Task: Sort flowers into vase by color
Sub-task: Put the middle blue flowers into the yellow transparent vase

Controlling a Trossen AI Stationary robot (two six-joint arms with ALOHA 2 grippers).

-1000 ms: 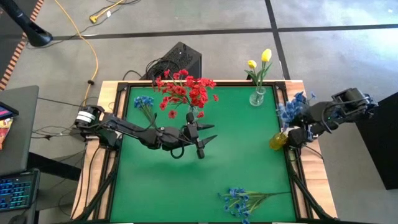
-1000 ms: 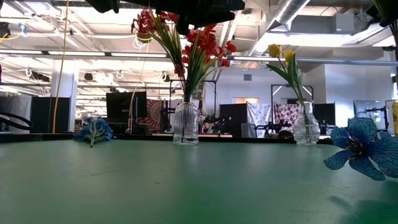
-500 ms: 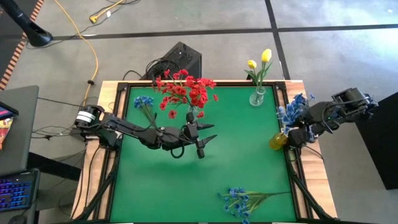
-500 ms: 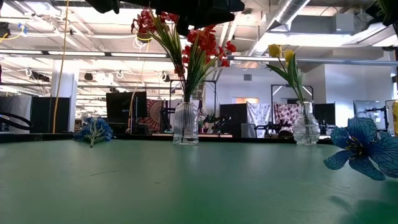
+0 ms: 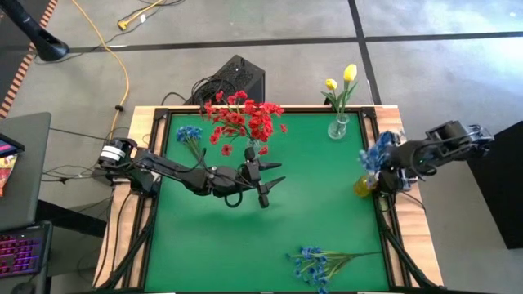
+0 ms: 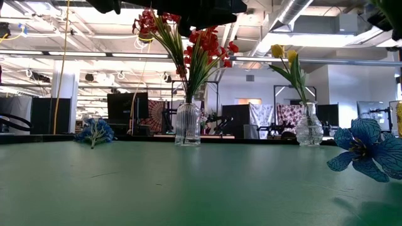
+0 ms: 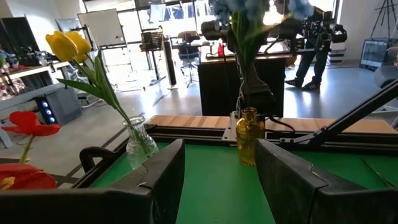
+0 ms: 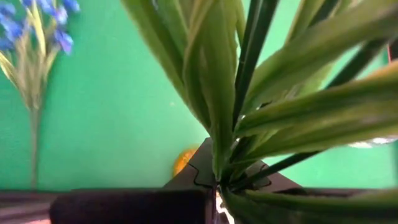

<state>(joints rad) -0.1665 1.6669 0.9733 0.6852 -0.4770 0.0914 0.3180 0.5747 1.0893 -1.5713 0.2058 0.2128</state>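
The right gripper is at the right edge of the green counter, its fingers closed tight on the stems of a blue spray, whose green stems and leaves fill the right wrist view. This spray hangs over an amber vase that stands on the counter's right edge; in the left wrist view the stems come down toward the neck of the amber vase, though whether they have entered it is hard to say from here. The left gripper hovers over the middle of the counter, just in front of the clear ribbed vase that holds the red flowers, and its fingers stand wide apart with nothing between them. The yellow tulip buds stand in a second clear vase at the far right of the counter. A small blue spray lies flat on the counter near the far left corner, well apart from the vases, and another blue spray lies flat near the front edge, right of centre. In the low view a blue bloom shows large at the right, close to the camera.
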